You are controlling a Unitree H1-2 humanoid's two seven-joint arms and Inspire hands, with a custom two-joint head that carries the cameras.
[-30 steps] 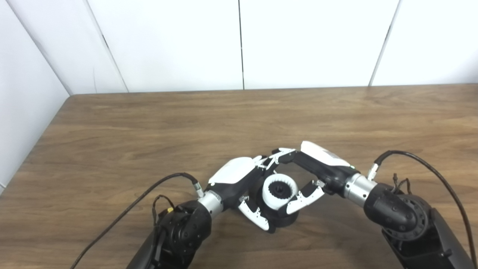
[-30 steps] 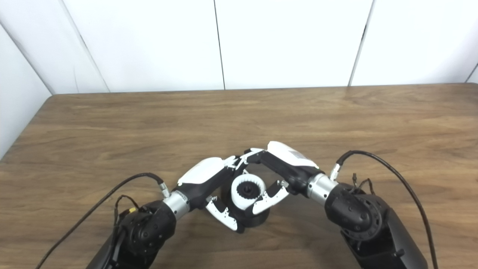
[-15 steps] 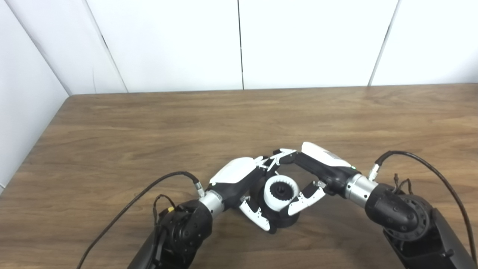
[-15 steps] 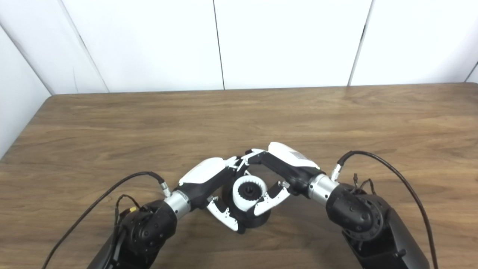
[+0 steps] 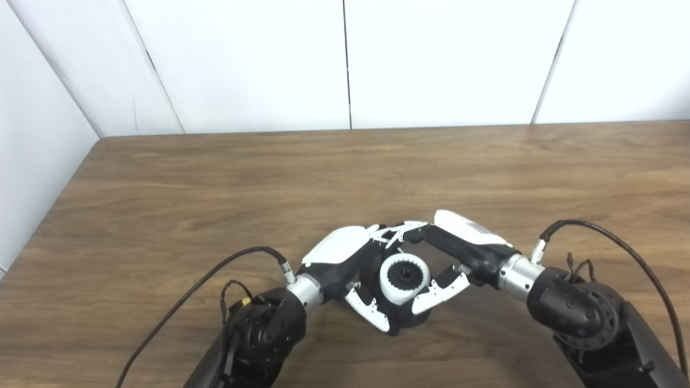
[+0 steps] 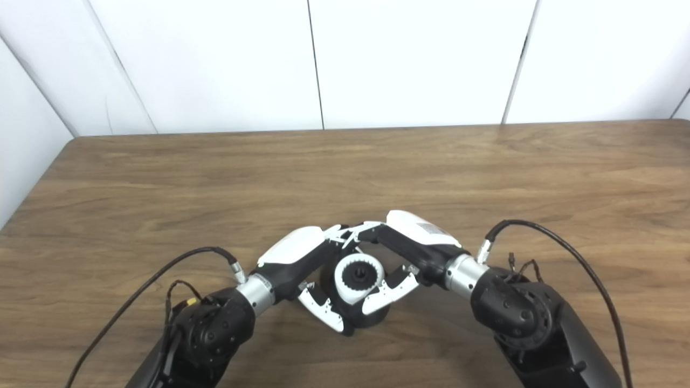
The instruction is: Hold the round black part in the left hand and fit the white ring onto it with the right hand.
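Observation:
The round black part [image 5: 418, 319] stands on the table near the front edge. The white ring [image 5: 404, 278], toothed inside, sits on top of it around a black hub. My left hand [image 5: 345, 257] comes in from the left and is shut on the black part, thumb in front and fingers behind. My right hand [image 5: 459, 249] reaches in from the right and is shut on the white ring, its thumb against the ring's front right and its fingers curled over the back. The fingertips of both hands meet behind the ring and leave its far rim in view.
The brown wooden table [image 5: 345, 172] stretches back to white wall panels. Its left edge [image 5: 59, 194] runs close to a white side wall. Black cables [image 5: 215, 275] loop from both wrists over the tabletop.
My right hand has turned slightly, its fingers sliding a little left behind the ring and its thumb dropping a touch. The ring, black part and left hand stay put.

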